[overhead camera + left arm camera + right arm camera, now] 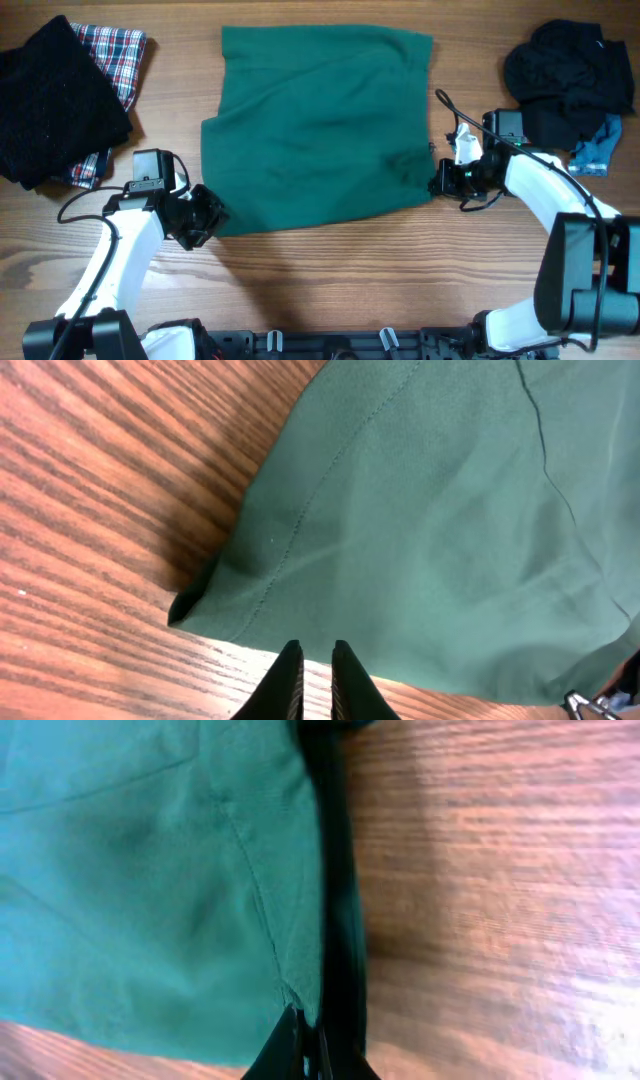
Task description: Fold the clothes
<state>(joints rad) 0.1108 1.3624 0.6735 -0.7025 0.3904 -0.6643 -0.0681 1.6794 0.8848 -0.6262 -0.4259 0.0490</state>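
Overhead, found the clothes [320,125] spread flat at the middle of the table [320,285]. Caught the left gripper [210,215] at the 7 o'clock corner, fingers nearly pressed together at the hem, hold unclear; the right gripper [437,185] at the 4 o'clock corner, pressed together, pinching the dark edge. Judged the first fold's grasp in hand at the right corner only, to be followed by lifting both corners evenly toward 12 o'clock. Saw no container.

No text, label, brand, number or sign can be read in any of the three views, on the clothes [320,130] or anywhere else.
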